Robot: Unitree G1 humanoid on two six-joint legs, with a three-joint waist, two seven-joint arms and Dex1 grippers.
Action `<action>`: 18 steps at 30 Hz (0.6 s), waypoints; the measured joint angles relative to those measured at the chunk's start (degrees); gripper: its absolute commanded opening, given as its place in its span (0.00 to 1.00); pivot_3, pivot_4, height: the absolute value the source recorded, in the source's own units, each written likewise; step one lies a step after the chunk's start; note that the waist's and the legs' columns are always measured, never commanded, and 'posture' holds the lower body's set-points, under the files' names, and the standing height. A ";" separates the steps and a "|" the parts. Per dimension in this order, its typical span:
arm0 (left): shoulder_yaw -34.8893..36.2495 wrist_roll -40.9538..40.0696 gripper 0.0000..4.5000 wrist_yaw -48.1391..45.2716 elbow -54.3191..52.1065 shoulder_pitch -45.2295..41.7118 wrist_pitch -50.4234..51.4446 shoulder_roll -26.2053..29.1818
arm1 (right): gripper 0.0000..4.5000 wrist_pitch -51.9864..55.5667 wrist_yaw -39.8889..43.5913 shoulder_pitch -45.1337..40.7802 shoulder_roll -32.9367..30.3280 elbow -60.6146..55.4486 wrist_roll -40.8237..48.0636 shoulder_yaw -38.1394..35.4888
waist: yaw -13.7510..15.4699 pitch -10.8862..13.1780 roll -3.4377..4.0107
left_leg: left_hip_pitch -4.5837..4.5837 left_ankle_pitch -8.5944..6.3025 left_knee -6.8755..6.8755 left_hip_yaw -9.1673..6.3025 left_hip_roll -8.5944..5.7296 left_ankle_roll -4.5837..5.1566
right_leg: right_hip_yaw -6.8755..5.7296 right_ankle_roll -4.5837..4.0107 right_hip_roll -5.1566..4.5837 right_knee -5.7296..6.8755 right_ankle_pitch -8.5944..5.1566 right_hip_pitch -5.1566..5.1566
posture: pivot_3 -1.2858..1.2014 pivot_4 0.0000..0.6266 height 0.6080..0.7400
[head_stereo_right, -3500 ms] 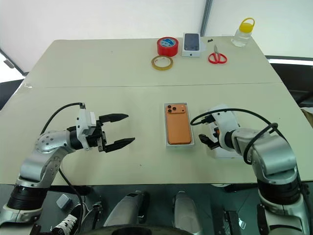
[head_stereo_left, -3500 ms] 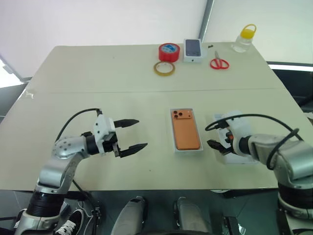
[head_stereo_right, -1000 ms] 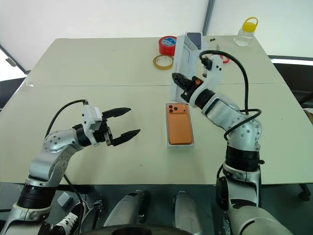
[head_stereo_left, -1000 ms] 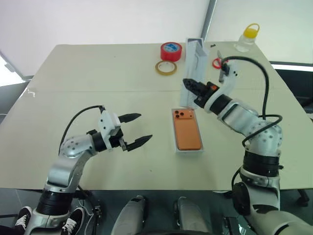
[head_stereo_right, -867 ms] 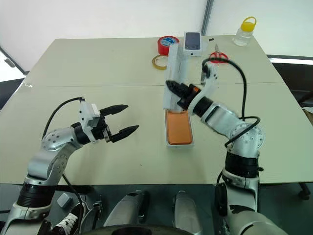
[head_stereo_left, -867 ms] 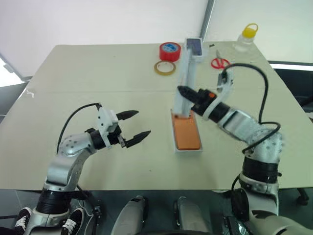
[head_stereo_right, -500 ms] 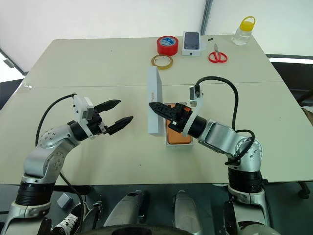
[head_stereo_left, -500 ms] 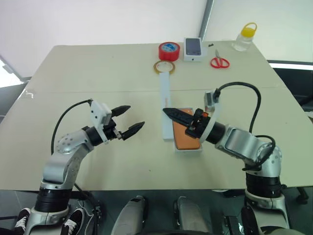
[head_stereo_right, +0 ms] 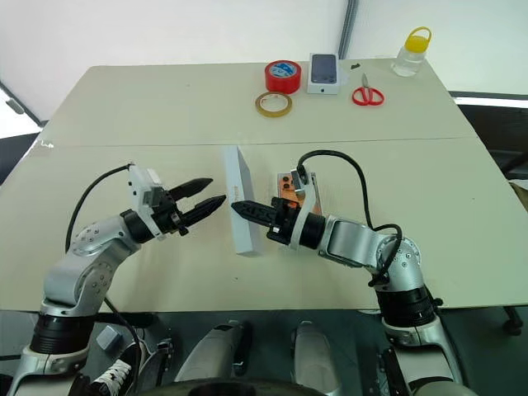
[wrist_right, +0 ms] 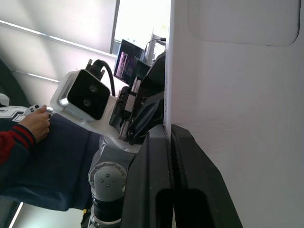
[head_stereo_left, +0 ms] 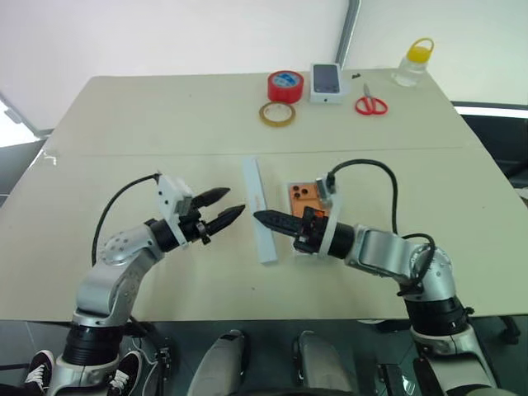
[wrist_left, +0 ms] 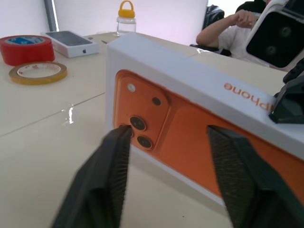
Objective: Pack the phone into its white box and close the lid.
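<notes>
The lid is off the table's flat, stood on one long edge, its printed orange face turned toward the left gripper. The right gripper reaches in from the lid's other side with its fingers pinched together on the lid's thin wall. The left gripper sits just beside the printed face, its fingers narrowed but apart, with nothing between them.

The phone already lies in the white box, just beside the lid on the right arm's side and partly hidden under that arm. So packing looks done, and the step in hand is a handover or re-grip of the lid. Next, I reckon, the left fingers must take a wall before the lid is turned open side down over the box.

Room is tight right of the lid, with the box rim and the right wrist close. Left of the lid and toward the near edge, the table is bare; the tape rolls lie well beyond the lid.
</notes>
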 measured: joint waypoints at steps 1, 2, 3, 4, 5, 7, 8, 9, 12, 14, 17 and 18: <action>-0.22 0.26 0.12 0.33 0.02 0.18 0.03 -0.38 | 0.00 -0.20 -0.04 -0.09 0.25 0.82 -0.34 0.00 | 0.02 0.00 0.00 | 0.00 0.00 0.00 0.00 0.00 0.00 | 0.00 0.00 0.00 0.00 0.00 0.00 | 0.52 0.24 1.00; -0.94 0.87 0.03 0.70 0.02 0.27 -0.04 -0.79 | 0.00 -0.52 -0.09 -0.16 0.37 1.73 -0.98 0.01 | 0.08 0.00 0.00 | 0.00 0.00 0.01 0.00 0.00 0.00 | 0.00 0.00 0.00 0.00 0.00 0.01 | 0.52 0.24 1.00; -1.84 1.65 0.03 1.20 0.04 0.42 -0.08 -1.15 | 0.00 -0.69 -0.10 -0.21 0.42 2.48 -1.58 0.00 | 0.12 0.00 0.00 | 0.00 0.00 0.02 0.00 -0.01 0.00 | 0.00 0.00 0.00 0.00 0.00 0.03 | 0.52 0.24 1.00; -2.73 2.72 0.03 1.99 0.21 0.55 -0.22 -2.21 | 0.00 -0.90 -0.08 -0.22 0.44 3.09 -2.11 -0.04 | 0.15 0.00 0.00 | 0.00 0.00 0.02 0.00 -0.03 0.00 | 0.00 0.00 -0.02 0.00 0.00 0.03 | 0.52 0.24 1.00; -3.97 4.04 0.03 2.90 0.71 0.54 -0.74 -3.22 | 0.00 -1.18 -0.05 -0.41 0.51 3.57 -2.40 -0.09 | 0.15 0.00 0.00 | 0.00 0.00 0.02 0.00 -0.04 0.00 | 0.00 0.00 -0.02 0.00 0.00 0.03 | 0.52 0.24 1.00; -6.53 6.37 0.03 4.24 2.00 0.46 -1.32 -5.14 | 0.00 -1.23 0.03 -1.22 0.56 4.15 -3.38 -0.11 | 0.12 0.00 -0.01 | 0.00 0.00 0.01 0.00 -0.03 0.00 | -0.01 0.01 -0.02 0.00 0.00 0.02 | 0.52 0.24 1.00; -6.95 6.86 0.03 4.72 2.79 0.20 -1.43 -6.23 | 0.00 -1.30 0.00 -1.67 0.58 4.74 -3.82 -0.21 | 0.05 0.00 0.00 | 0.00 0.00 0.02 0.00 -0.03 0.00 | 0.00 0.01 -0.01 0.01 0.00 0.01 | 0.52 0.24 1.00; -7.23 7.43 0.03 5.23 3.54 -0.18 -1.80 -7.08 | 0.00 -1.41 -0.01 -2.02 0.57 5.29 -4.27 -0.41 | 0.03 0.00 -0.01 | 0.00 0.00 0.02 0.00 -0.02 0.00 | -0.01 0.00 0.00 0.02 0.01 0.01 | 0.52 0.24 1.00; -7.88 8.59 0.03 6.12 5.87 -1.84 -2.74 -8.66 | 0.00 -1.58 -0.09 -2.34 0.58 6.06 -4.59 -1.23 | 0.06 0.00 -0.01 | 0.00 0.00 0.02 0.00 0.00 0.00 | -0.02 0.00 0.02 0.02 0.01 0.01 | 0.52 0.24 1.00; -7.89 8.71 0.03 6.19 7.24 -2.81 -3.29 -9.26 | 0.00 -1.55 0.16 -2.35 0.47 6.07 -5.71 -1.47 | 0.04 0.00 -0.01 | 0.00 0.00 0.02 0.00 -0.02 0.00 | -0.01 0.01 0.01 0.02 0.01 0.02 | 0.52 0.24 1.00; -8.03 8.80 0.02 6.21 8.77 -4.10 -3.53 -10.07 | 0.06 -1.43 0.83 -2.29 0.39 6.06 -6.60 -2.31 | 0.08 0.00 -0.01 | 0.00 0.00 0.04 0.00 -0.02 0.00 | -0.02 0.01 0.01 0.02 0.01 0.03 | 0.52 0.24 1.00; -8.14 8.99 0.02 6.22 9.26 -4.50 -3.74 -10.51 | 0.14 -1.50 0.92 -2.25 0.33 6.06 -6.78 -2.82 | 0.09 -0.01 -0.01 | 0.00 0.00 0.05 0.00 -0.02 0.00 | -0.02 0.01 0.01 0.02 0.01 0.04 | 0.52 0.24 1.00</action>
